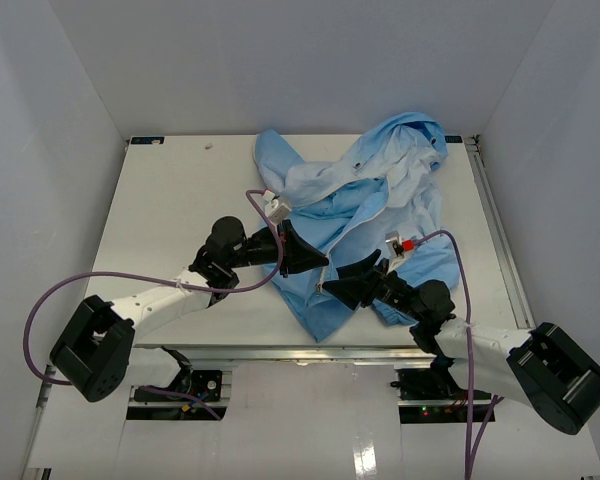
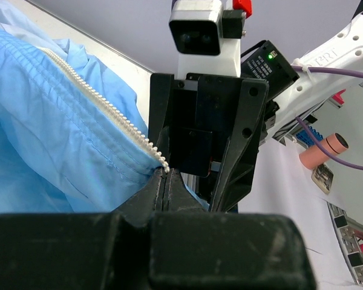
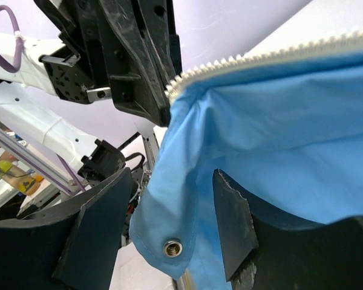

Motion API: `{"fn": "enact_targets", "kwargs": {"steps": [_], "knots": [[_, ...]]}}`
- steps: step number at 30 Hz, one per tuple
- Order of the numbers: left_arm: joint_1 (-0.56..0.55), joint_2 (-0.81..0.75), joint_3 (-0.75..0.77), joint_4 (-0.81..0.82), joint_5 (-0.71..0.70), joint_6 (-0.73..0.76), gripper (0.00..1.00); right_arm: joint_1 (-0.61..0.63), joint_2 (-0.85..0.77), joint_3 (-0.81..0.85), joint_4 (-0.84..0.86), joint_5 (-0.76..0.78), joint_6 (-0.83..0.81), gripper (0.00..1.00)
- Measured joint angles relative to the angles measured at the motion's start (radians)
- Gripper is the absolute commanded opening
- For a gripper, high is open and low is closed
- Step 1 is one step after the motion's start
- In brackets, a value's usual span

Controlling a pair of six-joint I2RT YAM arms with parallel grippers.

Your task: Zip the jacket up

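Light blue jacket (image 1: 375, 215) lies crumpled on the counter (image 1: 170, 210), spreading from the far edge, right of centre, down toward the near edge. Left jaws are pinched tight on the lower end of the zipper strip (image 2: 103, 99). Right jaws are spread wide, with the hem corner and its metal snap (image 3: 171, 247) hanging between them.

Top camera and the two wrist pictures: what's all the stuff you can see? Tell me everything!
jacket: one, light blue, crumpled across the middle and far side of the table
zipper: one, whitish teeth, along the jacket's edge
snap: one, silver, on the jacket's bottom corner
table: one, white, under everything
cables: two, purple, looping off the arms
arms: two, black and white, near edge
left claw: one, black, shut on the zipper's end
right claw: one, black, open around the jacket's cloth
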Motion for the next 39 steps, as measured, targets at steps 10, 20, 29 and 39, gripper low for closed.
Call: {"fn": "enact_targets", "kwargs": {"steps": [10,20,29,39], "knots": [[0.000,-0.010,-0.001,0.001,-0.005,0.002,0.00,0.000,-0.031,-0.002,0.000,0.007,-0.017,0.57],[0.000,-0.010,-0.001,0.005,-0.005,0.000,0.00,0.000,0.016,-0.002,-0.001,-0.009,-0.017,0.51],[0.000,-0.010,-0.001,0.004,-0.005,-0.001,0.00,0.000,0.034,-0.001,0.000,-0.017,-0.017,0.27],[0.000,-0.010,-0.001,-0.003,-0.008,0.003,0.14,0.001,0.043,-0.001,0.001,-0.023,-0.018,0.08]]}}
